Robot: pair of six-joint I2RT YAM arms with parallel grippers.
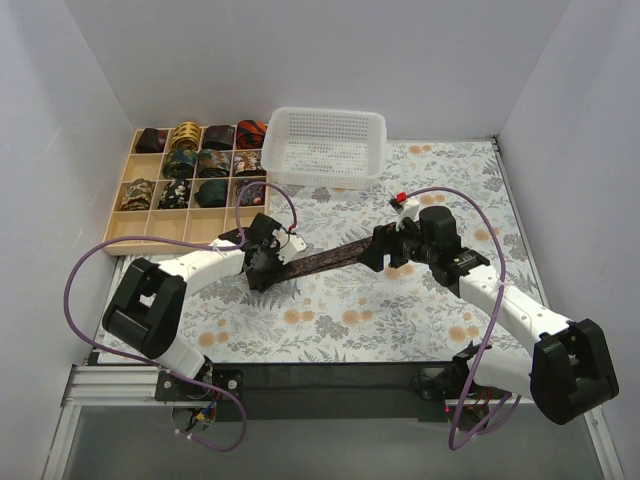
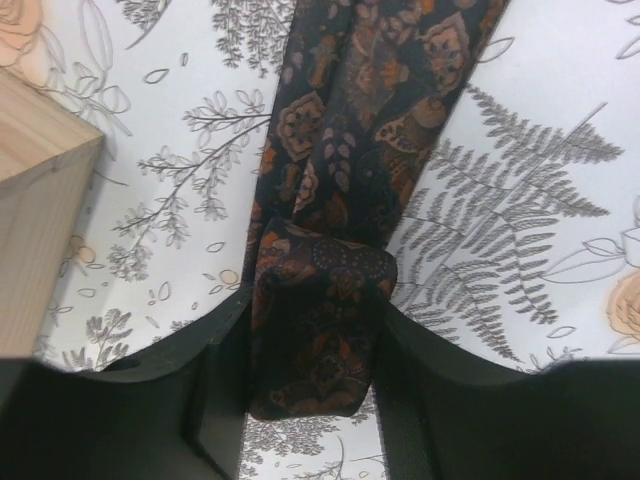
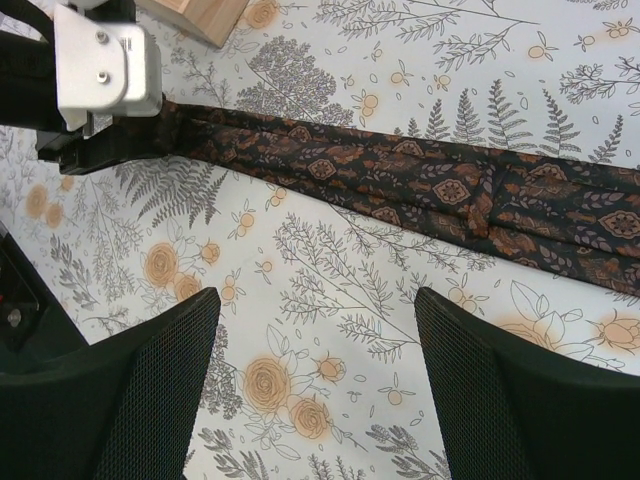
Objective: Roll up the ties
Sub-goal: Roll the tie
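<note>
So you were only at the start of this one: the tie (image 1: 325, 260) lay stretched nearly flat across the desk (image 1: 400, 330), running diagonally between the two arms, and only its left end was turned over on itself. Your left hand (image 1: 262, 268) was part open around that end. The wrist view showed one short doubled-over bit lying between the fingers (image 2: 215, 410), so barely the first turn of a roll. Your right hand (image 3: 315, 330) was spread wide with nothing in it, hovering over the desk just beside the tie's other stretch, not touching it as far as I could tell. The tray (image 1: 150, 228) at the back left already had coils (image 1: 185, 160) in most of its upper slots and the near row free. My guess was that a good chunk of the job was done, and this strip needed rolling right up and then a slot. The basket (image 1: 327, 112) showed no ties. No brand, label or writing was readable anywhere.
</note>
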